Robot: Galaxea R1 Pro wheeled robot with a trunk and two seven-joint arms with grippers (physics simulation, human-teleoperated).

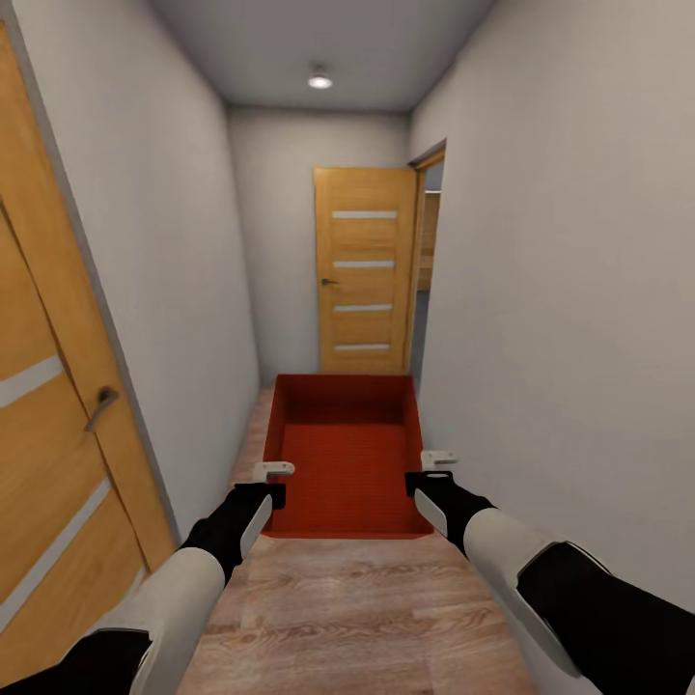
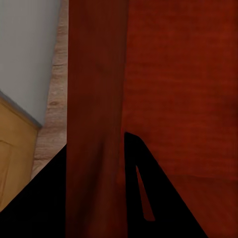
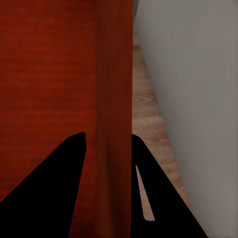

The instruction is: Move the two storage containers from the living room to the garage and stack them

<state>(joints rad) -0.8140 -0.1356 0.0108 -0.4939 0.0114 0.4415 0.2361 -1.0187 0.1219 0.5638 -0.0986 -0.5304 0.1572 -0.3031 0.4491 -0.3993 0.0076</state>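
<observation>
Head view looks down a narrow hallway with grey-white walls and a wood plank floor (image 1: 338, 618). At the far left stands one wooden door (image 1: 48, 425) with pale inset strips and a lever handle. Next comes the left gripper (image 1: 273, 475), its dark fingers (image 2: 44, 198) closed on the left side wall of a single orange-red storage container (image 1: 347, 463); the left wrist view shows that wall pinched between them. The bin is held out in front of the robot, lidless, its ribbed bottom showing, carried between the two arms above the planks. Beyond it, at the hall's end, a second wooden door (image 1: 365, 275) with four pale strips stands beside an open doorway. One round ceiling light (image 1: 319, 81) glows overhead. Then the right gripper (image 1: 437, 463), clamped likewise on the bin's right side wall, with the right-hand wall of the hall close beside it.
</observation>
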